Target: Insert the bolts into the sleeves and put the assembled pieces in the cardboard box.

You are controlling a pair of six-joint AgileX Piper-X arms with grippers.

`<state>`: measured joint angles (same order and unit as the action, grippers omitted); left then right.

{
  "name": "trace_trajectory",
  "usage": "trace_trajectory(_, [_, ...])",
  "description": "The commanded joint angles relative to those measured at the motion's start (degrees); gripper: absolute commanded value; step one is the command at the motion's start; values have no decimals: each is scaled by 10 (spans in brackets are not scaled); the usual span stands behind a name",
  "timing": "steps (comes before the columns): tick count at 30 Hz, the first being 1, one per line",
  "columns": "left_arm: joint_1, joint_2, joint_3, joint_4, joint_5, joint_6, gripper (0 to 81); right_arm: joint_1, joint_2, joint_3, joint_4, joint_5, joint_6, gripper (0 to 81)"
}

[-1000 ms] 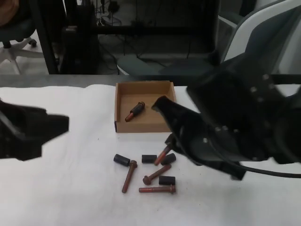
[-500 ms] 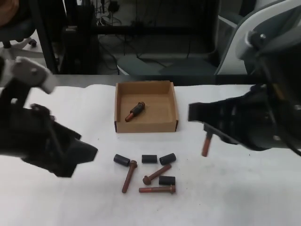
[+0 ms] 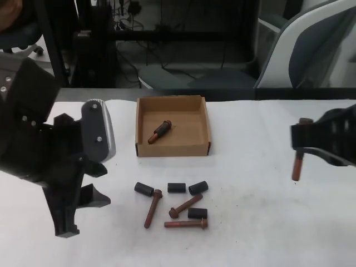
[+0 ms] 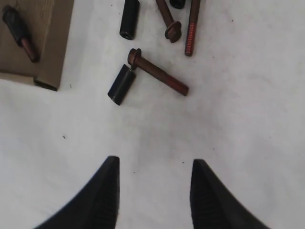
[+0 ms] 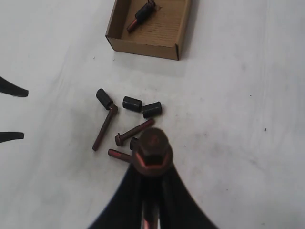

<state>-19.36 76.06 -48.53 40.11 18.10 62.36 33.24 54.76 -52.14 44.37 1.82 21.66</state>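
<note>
My right gripper [image 5: 151, 183] is shut on a copper bolt [image 5: 152, 152], which hangs head-up above the cloth at the right [image 3: 297, 167], well clear of the pile. My left gripper [image 4: 155, 191] stands open over bare cloth, a short way from a black sleeve [image 4: 121, 84] that touches the head of a loose bolt [image 4: 157, 71]. In the high view the left gripper [image 3: 80, 214] is left of the pile. Several sleeves [image 3: 176, 187] and three loose bolts [image 3: 185, 206] lie below the cardboard box [image 3: 143, 149]. One assembled piece [image 3: 159, 131] lies inside the box.
White cloth [image 3: 267, 233] covers the bench, with free room right of the pile and in front of it. Chairs and a dark frame stand beyond the far edge. The left gripper's fingertips [image 5: 12, 88] show at the edge of the right wrist view.
The right arm has drawn back to the right, lifting a bolt out of the pile. The left arm has swung in from the left toward the pile.
</note>
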Motion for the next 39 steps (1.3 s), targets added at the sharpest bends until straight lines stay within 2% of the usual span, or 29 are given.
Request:
trace_trajectory(1, [-2,22,-7,-46,16,61,473,-23,-12,0,0,-38,-30,6])
trace_trajectory(6, [-2,77,-22,-66,13,117,473,-39,-13,0,0,-86,-63,6])
trace_trajectory(17, [-2,210,-133,-62,25,185,473,-39,-13,0,0,-112,-64,6])
trace_trajectory(21, [-7,246,-178,-13,43,195,473,-39,-13,0,0,-112,-64,6])
trace_trajectory(27, [-19,256,-193,23,80,239,473,-39,-13,0,0,-112,-64,6])
trace_trajectory(39, [-21,284,-193,39,90,263,473,-42,-13,0,0,-112,-64,6])
